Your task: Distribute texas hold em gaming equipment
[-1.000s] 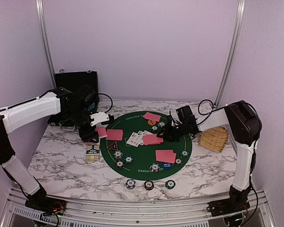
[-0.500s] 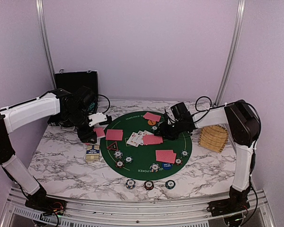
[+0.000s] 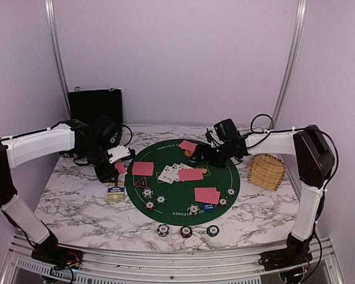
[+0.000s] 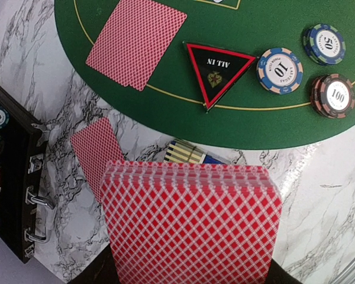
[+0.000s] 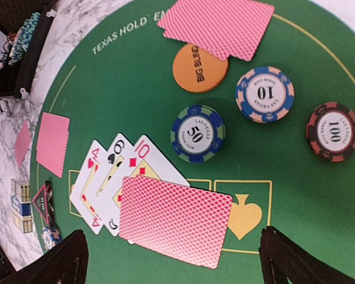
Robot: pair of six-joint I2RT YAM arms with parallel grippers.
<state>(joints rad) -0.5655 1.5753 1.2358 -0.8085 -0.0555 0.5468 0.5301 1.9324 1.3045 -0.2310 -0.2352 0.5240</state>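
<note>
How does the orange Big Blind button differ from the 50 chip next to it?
The orange button is plain, lettered BIG BLIND, and meets a red-backed card at its edge. The 50 chip is blue with green edge stripes, numbered, and lies clear of cards. Both are round and flat on the green mat.

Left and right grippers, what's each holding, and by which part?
Left gripper: the stack of red-backed cards, by the end farthest from its wrist camera. Right gripper: open, holding nothing.
</note>
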